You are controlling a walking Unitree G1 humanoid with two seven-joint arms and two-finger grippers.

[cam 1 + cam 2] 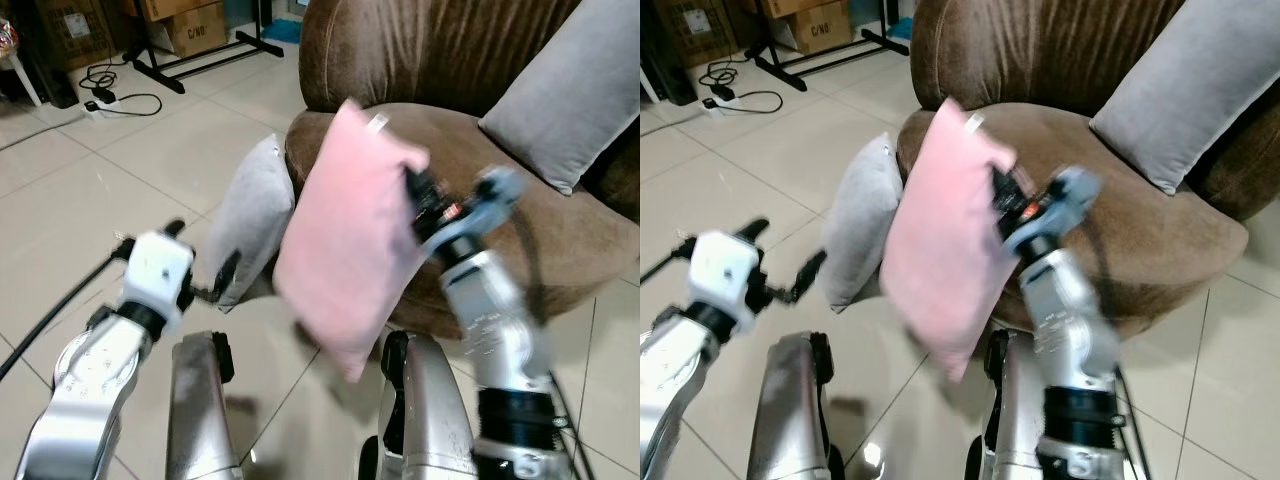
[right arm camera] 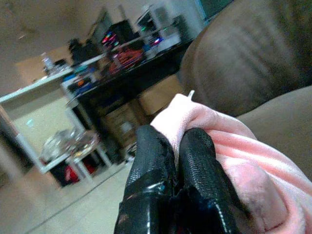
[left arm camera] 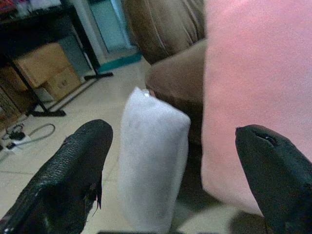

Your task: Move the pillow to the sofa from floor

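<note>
The right tool (image 2: 178,161) has its two black fingers pressed together on the top edge of the pink pillow (image 1: 345,240), pinching the fabric near the corner with the small white tag. The pillow hangs in the air at the centre of the frame, clear of the tiled floor (image 1: 90,210), its upper corner in front of the brown sofa (image 1: 450,60) seat edge and its lower corner dangling between the robot's legs. It is a little blurred.

The left tool (image 3: 170,180) sits at the lower left of the frame with its fingers spread wide, gripping nothing. Seen from its wrist, the gap between the fingers looks onto a grey pillow (image 1: 250,220) and the pink one beside it.

That grey pillow stands on edge on the floor, left of the pink one, leaning against the sofa's front. A second grey cushion (image 1: 575,95) rests on the sofa seat at the upper right, propped against the backrest.

In the upper left of the frame there are cardboard boxes (image 1: 185,20), a black stand base (image 1: 170,65), and a power strip (image 1: 100,100) with cables lying on the tiles.
</note>
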